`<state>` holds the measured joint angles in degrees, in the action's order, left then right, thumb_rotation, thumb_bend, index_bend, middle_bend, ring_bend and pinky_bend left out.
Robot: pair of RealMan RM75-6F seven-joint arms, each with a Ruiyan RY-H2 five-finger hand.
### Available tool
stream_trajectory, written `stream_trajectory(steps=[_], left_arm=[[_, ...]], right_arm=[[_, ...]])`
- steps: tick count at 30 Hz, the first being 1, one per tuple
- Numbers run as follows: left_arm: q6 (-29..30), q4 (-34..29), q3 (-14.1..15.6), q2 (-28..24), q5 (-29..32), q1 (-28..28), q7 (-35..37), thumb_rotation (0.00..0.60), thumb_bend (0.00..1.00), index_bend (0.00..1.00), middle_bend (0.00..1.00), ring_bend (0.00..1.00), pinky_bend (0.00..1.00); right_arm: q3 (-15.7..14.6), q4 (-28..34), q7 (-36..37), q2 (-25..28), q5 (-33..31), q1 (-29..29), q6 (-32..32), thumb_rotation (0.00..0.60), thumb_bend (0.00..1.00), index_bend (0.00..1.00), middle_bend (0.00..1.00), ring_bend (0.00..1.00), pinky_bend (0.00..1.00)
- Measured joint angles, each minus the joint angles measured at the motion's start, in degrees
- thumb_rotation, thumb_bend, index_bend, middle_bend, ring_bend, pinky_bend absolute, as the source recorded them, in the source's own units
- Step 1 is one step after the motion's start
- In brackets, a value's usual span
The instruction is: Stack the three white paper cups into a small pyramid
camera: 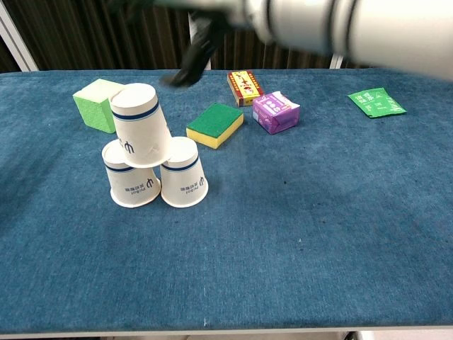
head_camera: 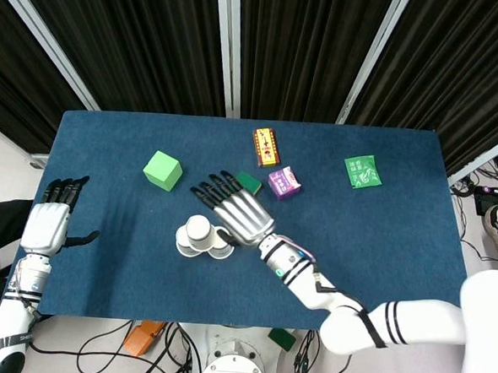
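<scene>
White paper cups [camera: 150, 156] stacked as a pyramid near the table's [camera: 297, 234] left-centre.
Top cup [camera: 140, 124] tilts on two below; right hand [head_camera: 235, 211] hovers released, fingers spread; left hand [head_camera: 48, 223] empty, spread.

On the blue counter [camera: 318, 234]: a green cube [camera: 95, 104] at the left, a green and yellow sponge [camera: 215, 125] in the middle, a purple packet [camera: 276, 112] just beside it, a red and yellow box [camera: 244, 86] behind, a green packet [camera: 376, 102] far right.
</scene>
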<state>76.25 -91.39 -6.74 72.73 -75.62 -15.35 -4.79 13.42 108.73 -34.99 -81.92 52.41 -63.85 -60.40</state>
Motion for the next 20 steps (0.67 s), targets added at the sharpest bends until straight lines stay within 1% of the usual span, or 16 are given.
stream_trajectory(steps=[3, 5, 6, 9, 12, 14, 17, 20], left_arm=[[0.73, 0.76, 0.09, -1.05, 0.16, 0.88, 0.59, 0.6, 0.15, 0.0, 0.1, 0.07, 0.04], [1.42, 1.17, 0.3, -1.73, 0.26, 1.72, 1.04, 0.6, 0.15, 0.0, 0.1, 0.07, 0.04], [1.74, 1.32, 0.44, -2.02, 0.27, 2.12, 1.23, 0.6, 0.16, 0.0, 0.1, 0.07, 0.04], [2.87, 1.66, 1.02, -2.92, 0.17, 3.45, 1.86, 0.6, 0.16, 0.0, 0.1, 0.06, 0.04], [4.14, 1.7, 1.88, -3.74, -0.49, 4.8, 2.26, 0.6, 0.15, 0.0, 0.1, 0.06, 0.03], [5.17, 1.59, 2.68, -4.29, -1.55, 5.79, 2.46, 0.6, 0.15, 0.0, 0.1, 0.06, 0.02], [6.99, 1.28, 3.92, -4.99, -3.24, 7.3, 2.69, 0.6, 0.15, 0.0, 0.1, 0.05, 0.02], [9.07, 0.88, 5.21, -5.57, -5.16, 9.02, 3.26, 0.6, 0.15, 0.0, 0.1, 0.05, 0.01]], right_arm=[[-2.15, 3.23, 1.46, 6.05, 4.78, 5.89, -5.79, 0.6, 0.46, 0.0, 0.15, 0.01, 0.08], [-4.45, 4.67, 3.71, 10.21, 8.91, 11.05, -10.02, 0.6, 0.41, 0.0, 0.15, 0.01, 0.08], [-5.6, 5.01, 5.11, 11.89, 10.82, 13.46, -11.87, 0.6, 0.39, 0.0, 0.14, 0.01, 0.07], [-9.63, 4.96, 11.52, 16.62, 16.74, 21.61, -17.43, 0.6, 0.37, 0.0, 0.12, 0.0, 0.04], [-13.73, 2.82, 19.47, 19.92, 21.6, 28.78, -21.9, 0.6, 0.37, 0.0, 0.1, 0.0, 0.02], [-16.5, -0.17, 25.23, 21.5, 24.31, 33.53, -24.54, 0.6, 0.37, 0.0, 0.08, 0.0, 0.0], [-19.52, -5.49, 33.11, 22.71, 27.17, 39.19, -27.85, 0.6, 0.37, 0.0, 0.07, 0.0, 0.0], [-21.3, -10.97, 40.25, 22.99, 29.44, 44.4, -30.9, 0.6, 0.37, 0.0, 0.07, 0.0, 0.0]])
